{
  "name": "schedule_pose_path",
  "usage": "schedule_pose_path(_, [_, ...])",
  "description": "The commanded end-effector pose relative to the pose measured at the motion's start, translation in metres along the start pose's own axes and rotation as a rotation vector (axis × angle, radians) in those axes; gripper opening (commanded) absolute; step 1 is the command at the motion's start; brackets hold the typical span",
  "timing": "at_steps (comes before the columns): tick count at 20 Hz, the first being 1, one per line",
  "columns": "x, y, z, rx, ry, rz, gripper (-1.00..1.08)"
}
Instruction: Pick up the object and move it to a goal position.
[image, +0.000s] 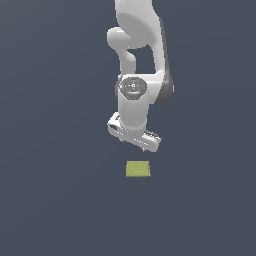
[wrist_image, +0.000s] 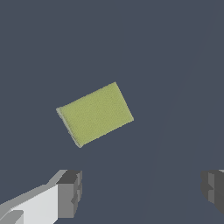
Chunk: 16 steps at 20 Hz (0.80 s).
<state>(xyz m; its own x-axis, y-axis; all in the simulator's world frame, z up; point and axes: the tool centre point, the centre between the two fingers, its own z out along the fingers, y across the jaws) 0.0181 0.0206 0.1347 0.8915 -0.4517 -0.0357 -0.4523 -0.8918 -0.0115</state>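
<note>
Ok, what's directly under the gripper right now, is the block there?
Mostly bare floor. The yellow-green block lies flat, untouched, offset from the open gripper rather than between its fingers. Whatever is beneath the block itself is covered.

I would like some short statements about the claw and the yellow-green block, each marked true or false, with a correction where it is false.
1. The claw is open. True: in the wrist view its two fingers stand wide apart with nothing between them.
2. The yellow-green block is held in the claw. False: it lies on the dark floor, apart from the fingers.
3. In the wrist view the block's edges are turned at an angle to the line between the fingers. True.
4. Two blocks lie on the floor. False: only one is in view.
5. In the exterior view the claw sits above the block without touching it. True.
</note>
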Motion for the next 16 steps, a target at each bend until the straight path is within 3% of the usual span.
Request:
schedule_pose_path(1, [0.003, -0.003, 0.004, 0.001, 0.001, 0.068, 1.00])
schedule_pose_path(16, [0.019, -0.020, 0.031, 0.003, 0.008, 0.466, 1.00])
